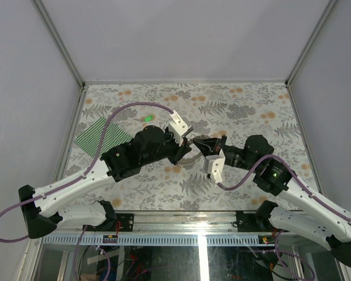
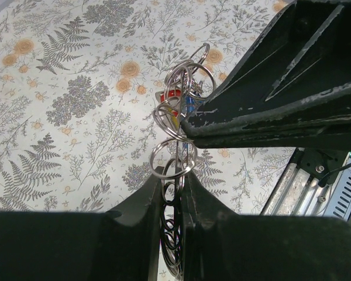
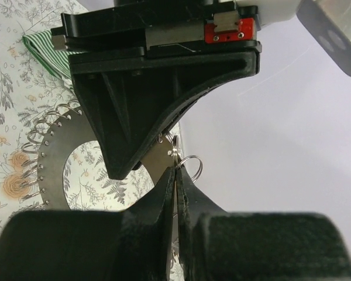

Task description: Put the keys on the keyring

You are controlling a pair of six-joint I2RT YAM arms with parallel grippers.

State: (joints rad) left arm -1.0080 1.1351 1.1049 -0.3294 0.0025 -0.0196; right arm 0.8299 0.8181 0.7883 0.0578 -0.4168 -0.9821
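Observation:
The keyring point(image 3: 54, 149) is a flat grey metal hoop with several small split rings along its edge. Both grippers hold it above the table's middle. My left gripper point(image 2: 174, 173) is shut on the hoop amid its split rings point(image 2: 184, 76). Red point(image 2: 173, 95) and blue point(image 2: 188, 103) key heads hang among those rings. My right gripper point(image 3: 175, 173) is shut on one split ring at the hoop's edge. In the top view the left gripper point(image 1: 183, 144) and right gripper point(image 1: 200, 144) meet tip to tip. A green key point(image 1: 147, 119) lies loose on the table behind the left arm.
A green-and-white striped cloth point(image 1: 102, 136) lies at the left, partly under the left arm, and shows in the right wrist view point(image 3: 44, 50). The table has a floral cover point(image 1: 251, 105). Grey walls stand on three sides, with a metal rail point(image 1: 181, 221) at the near edge.

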